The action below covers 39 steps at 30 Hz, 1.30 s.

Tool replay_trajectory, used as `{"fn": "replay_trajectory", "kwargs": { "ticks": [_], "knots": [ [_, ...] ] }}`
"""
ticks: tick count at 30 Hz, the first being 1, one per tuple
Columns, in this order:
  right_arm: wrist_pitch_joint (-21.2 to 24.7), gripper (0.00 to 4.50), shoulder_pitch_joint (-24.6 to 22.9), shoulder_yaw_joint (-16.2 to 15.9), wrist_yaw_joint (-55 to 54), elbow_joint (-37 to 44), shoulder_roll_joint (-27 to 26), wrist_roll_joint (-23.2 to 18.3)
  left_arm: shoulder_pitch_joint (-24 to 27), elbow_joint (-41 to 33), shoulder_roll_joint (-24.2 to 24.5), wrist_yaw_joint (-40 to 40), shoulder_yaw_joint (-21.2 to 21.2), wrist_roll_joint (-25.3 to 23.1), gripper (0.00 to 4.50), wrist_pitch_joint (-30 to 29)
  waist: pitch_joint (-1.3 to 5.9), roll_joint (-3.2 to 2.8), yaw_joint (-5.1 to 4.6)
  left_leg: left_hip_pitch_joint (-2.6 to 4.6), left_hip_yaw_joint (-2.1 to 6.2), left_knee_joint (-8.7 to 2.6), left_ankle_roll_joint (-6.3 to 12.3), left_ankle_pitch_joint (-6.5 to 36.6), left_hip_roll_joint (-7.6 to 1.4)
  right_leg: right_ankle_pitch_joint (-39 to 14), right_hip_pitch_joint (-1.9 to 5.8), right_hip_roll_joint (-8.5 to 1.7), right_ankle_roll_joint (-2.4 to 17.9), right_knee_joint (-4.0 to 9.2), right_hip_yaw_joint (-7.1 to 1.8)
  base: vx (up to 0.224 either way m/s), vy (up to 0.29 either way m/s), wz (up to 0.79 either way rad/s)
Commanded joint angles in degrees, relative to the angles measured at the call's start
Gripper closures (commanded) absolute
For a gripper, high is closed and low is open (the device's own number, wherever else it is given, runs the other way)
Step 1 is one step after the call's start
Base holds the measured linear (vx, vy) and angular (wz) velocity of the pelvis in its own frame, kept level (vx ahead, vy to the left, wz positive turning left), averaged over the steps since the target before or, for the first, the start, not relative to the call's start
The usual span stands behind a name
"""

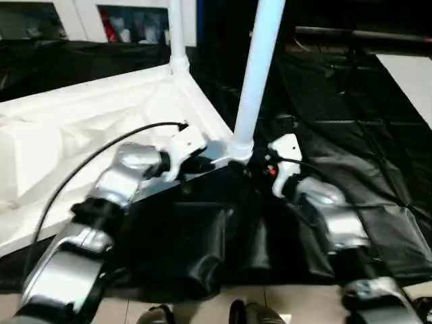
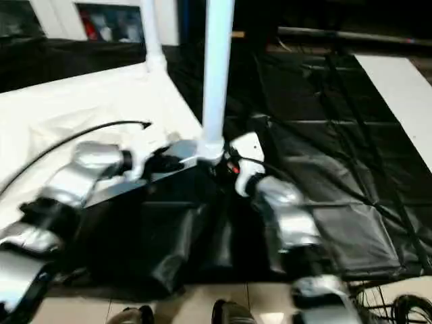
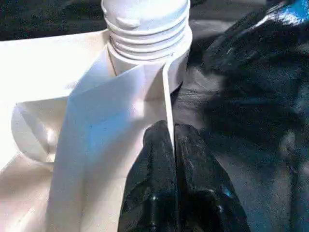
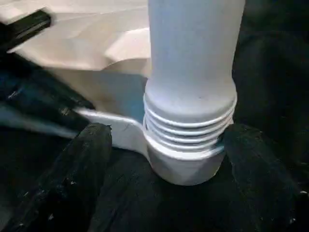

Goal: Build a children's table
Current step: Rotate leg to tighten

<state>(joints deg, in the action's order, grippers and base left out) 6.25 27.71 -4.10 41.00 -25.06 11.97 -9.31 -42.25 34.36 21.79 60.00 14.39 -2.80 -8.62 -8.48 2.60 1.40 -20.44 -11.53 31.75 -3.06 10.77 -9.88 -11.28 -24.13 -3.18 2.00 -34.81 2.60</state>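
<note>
At the tabletop's (image 1: pixel 81 128) near corner, a leg (image 1: pixel 256 74) stands threaded in its socket. Left gripper (image 3: pixel 170 140) pinches the tabletop's rim there. Right gripper (image 4: pixel 164 145) straddles the leg's base, fingers wide apart.

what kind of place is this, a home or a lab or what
Probably a lab or test room, not a home: black sheeting covers a work table under the upturned tabletop, a white cabinet with glass doors stands behind, and loose cables lie on pale tiles.

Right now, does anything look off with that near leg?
Yes: the near leg is not fully seated. Several thread ridges show above its corner socket. The left gripper pinches the tabletop's rim beside it.
</note>
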Motion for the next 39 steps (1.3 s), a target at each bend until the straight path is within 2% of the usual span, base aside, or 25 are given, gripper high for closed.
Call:
{"fn": "replay_trajectory", "kwargs": {
  "ticks": [1,3,5,9,12,14,15,18,21,28,39],
  "knots": [
    [0.6,0.65,-0.7,-1.2,6.1,2.8,2.2,-1.9,4.5,-0.3,0.9,8.1,4.3,0.8,4.50,0.1,3.49,0.15,0.18,-0.19,1.35,-2.52,8.39,2.5,-3.27,-0.3,3.70,-5.24,15.1,3.59,-3.65,0.000,0.000,0.00],
    [0.7,0.65,-1.2,-1.7,9.5,4.0,4.1,-2.7,5.5,-2.3,2.3,10.3,4.7,1.2,4.50,0.3,3.40,0.03,0.37,0.08,1.23,-2.46,9.15,2.2,-3.47,0.4,3.53,-5.20,15.7,3.44,-3.66,0.000,0.000,0.00],
    [0.8,0.65,-1.5,-1.7,12.3,5.1,5.4,-3.3,6.9,-5.4,4.2,14.1,5.2,2.2,4.50,-0.1,3.29,0.07,0.35,0.18,1.30,-2.61,8.97,2.8,-3.66,-0.9,3.45,-5.24,16.0,3.42,-3.59,0.000,0.000,0.00],
    [0.0,0.65,-1.7,-3.2,17.4,6.4,7.5,-3.4,8.9,-10.1,7.1,18.3,5.8,3.8,4.50,-1.5,3.18,-0.22,0.39,0.40,1.32,-2.75,7.69,4.2,-3.80,-3.6,3.26,-5.32,16.3,3.61,-3.57,0.000,0.000,0.00],
    [0.0,0.65,-1.7,-4.4,19.9,6.6,8.5,-3.8,9.5,-11.4,7.7,19.1,5.7,4.2,4.50,-2.2,3.21,-0.06,0.47,0.35,1.27,-2.68,7.39,3.5,-3.70,-2.4,3.40,-5.23,16.3,3.41,-3.59,0.000,0.000,0.00],
    [0.0,0.65,-1.7,-4.6,20.3,6.7,8.7,-3.9,9.5,-11.6,7.8,19.2,5.7,4.2,4.50,-2.3,3.24,-0.04,0.47,0.31,1.29,-2.66,7.49,3.1,-3.66,-1.9,3.46,-5.22,16.2,3.35,-3.59,0.000,0.000,0.00],
    [-0.2,0.90,-1.6,-5.3,21.8,6.4,9.0,-3.3,9.8,-12.1,8.0,19.4,5.5,4.2,4.50,-2.8,3.30,-0.02,0.42,0.29,1.27,-2.59,7.62,2.9,-3.59,-1.5,3.48,-5.20,16.2,3.29,-3.57,0.000,0.000,0.00],
    [-0.4,0.98,-1.3,-5.3,22.0,5.8,8.8,-2.8,9.7,-12.1,8.1,19.2,5.5,4.2,4.50,-3.0,3.28,0.09,0.44,0.23,1.28,-2.54,7.84,2.8,-3.52,-1.9,3.50,-5.22,16.0,3.35,-3.57,0.000,0.000,0.00],
    [-0.4,1.35,-1.0,-5.6,22.3,5.6,8.8,-2.7,9.6,-12.1,8.3,19.0,5.6,4.4,4.50,-3.2,3.33,0.14,0.44,0.22,1.29,-2.49,7.81,2.5,-3.46,-2.1,3.56,-5.20,15.9,3.34,-3.57,0.000,0.000,0.00],
    [-1.0,1.83,-0.9,-6.7,22.6,5.3,9.3,-2.3,9.5,-12.2,8.4,19.0,5.5,4.4,4.50,-3.6,3.49,0.13,0.43,0.21,1.29,-2.34,8.40,1.4,-3.44,-0.1,3.65,-5.12,16.3,3.03,-3.51,0.000,0.000,0.00],
    [-0.9,1.88,-1.0,-6.5,22.1,4.0,8.8,-1.9,9.6,-12.3,8.5,19.0,5.4,4.5,4.50,-4.2,3.60,0.10,0.47,0.27,1.28,-2.21,8.76,1.1,-3.44,0.5,3.68,-5.14,16.8,2.88,-3.47,0.000,0.000,0.00]
  ]
}}
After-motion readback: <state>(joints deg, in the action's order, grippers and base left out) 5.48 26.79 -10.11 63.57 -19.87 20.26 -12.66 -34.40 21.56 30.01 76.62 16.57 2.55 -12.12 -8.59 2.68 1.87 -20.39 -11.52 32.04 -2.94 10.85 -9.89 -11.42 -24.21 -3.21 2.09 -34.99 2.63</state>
